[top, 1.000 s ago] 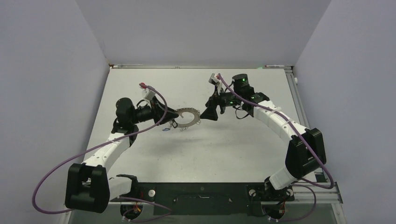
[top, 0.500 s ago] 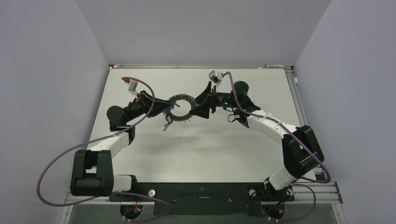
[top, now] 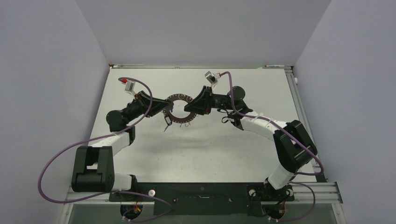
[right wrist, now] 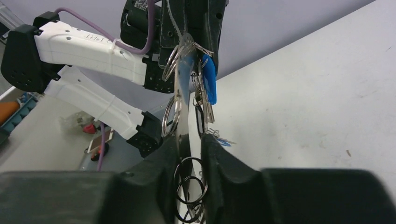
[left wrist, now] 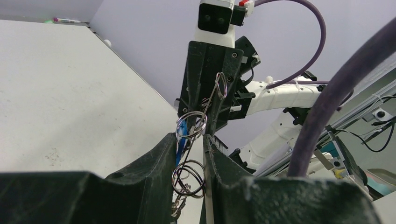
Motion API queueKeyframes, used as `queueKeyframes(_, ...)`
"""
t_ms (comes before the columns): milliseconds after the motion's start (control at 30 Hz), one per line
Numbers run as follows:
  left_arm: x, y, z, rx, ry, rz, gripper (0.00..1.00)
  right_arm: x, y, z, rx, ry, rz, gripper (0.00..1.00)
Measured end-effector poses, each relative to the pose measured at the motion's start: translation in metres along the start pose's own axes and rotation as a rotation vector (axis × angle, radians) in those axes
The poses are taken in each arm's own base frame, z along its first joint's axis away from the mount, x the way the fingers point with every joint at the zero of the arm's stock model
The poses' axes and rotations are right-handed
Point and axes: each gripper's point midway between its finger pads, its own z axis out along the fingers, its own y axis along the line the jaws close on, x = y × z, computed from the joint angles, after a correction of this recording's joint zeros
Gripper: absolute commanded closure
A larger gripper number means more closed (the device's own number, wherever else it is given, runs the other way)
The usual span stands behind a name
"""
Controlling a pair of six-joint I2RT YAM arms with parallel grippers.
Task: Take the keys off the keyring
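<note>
The keyring (top: 180, 97), a flat grey ring with a large hole, hangs above the table's middle back, held from both sides. My left gripper (top: 164, 107) is shut on its left rim and my right gripper (top: 192, 108) on its right rim. In the right wrist view the keyring (right wrist: 184, 100) stands edge-on between the right gripper's (right wrist: 190, 150) jaws, with a blue-headed key (right wrist: 209, 82) and silvery keys (right wrist: 205, 109) dangling beside it. Wire loops (left wrist: 189, 173) and a blue key (left wrist: 181, 138) sit between the left gripper's (left wrist: 189, 154) jaws.
A small blue and silvery piece (right wrist: 223, 140) hangs from the ring over the white table (top: 219, 144). Grey walls close in the table on three sides. Purple cables (top: 149, 100) loop off both wrists.
The left arm has lifted the ring higher above the table. The right gripper, open beside the ring a second ago, has closed on its right rim.
</note>
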Motion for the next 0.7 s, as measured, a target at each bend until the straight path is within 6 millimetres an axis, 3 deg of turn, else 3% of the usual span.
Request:
queueKeyframes(33, 0.001, 0.001, -0.001, -0.003, 0.0, -0.003, 1.0, -0.001, 0.0, -0.001, 0.001, -0.003, 0.005, 0.93)
queueKeyframes(67, 0.001, 0.003, -0.001, -0.008, 0.0, -0.006, 0.92, -0.003, -0.002, -0.002, 0.006, -0.007, 0.008, 0.95)
queueKeyframes(133, 0.003, 0.006, -0.001, -0.017, 0.009, -0.007, 0.7, -0.002, -0.009, -0.005, 0.032, -0.005, 0.014, 0.95)
queueKeyframes(167, 0.005, 0.008, -0.001, -0.025, 0.017, -0.004, 0.52, -0.001, -0.013, -0.006, 0.048, 0.005, 0.024, 0.95)
queueKeyframes(300, 0.007, 0.026, -0.006, -0.087, 0.028, 0.018, 0.17, 0.003, -0.027, -0.011, 0.108, 0.08, 0.028, 0.95)
queueKeyframes(367, 0.009, 0.038, -0.011, -0.135, 0.04, 0.034, 0.05, 0.003, -0.037, -0.013, 0.16, 0.137, 0.017, 0.95)
queueKeyframes(567, -0.005, 0.068, -0.027, -0.316, 0.095, 0.203, 0.04, -0.006, -0.051, -0.03, 0.321, 0.321, -0.106, 0.95)
queueKeyframes(700, -0.028, 0.071, -0.03, -0.423, 0.136, 0.411, 0.04, -0.01, -0.051, -0.05, 0.41, 0.448, -0.197, 0.95)
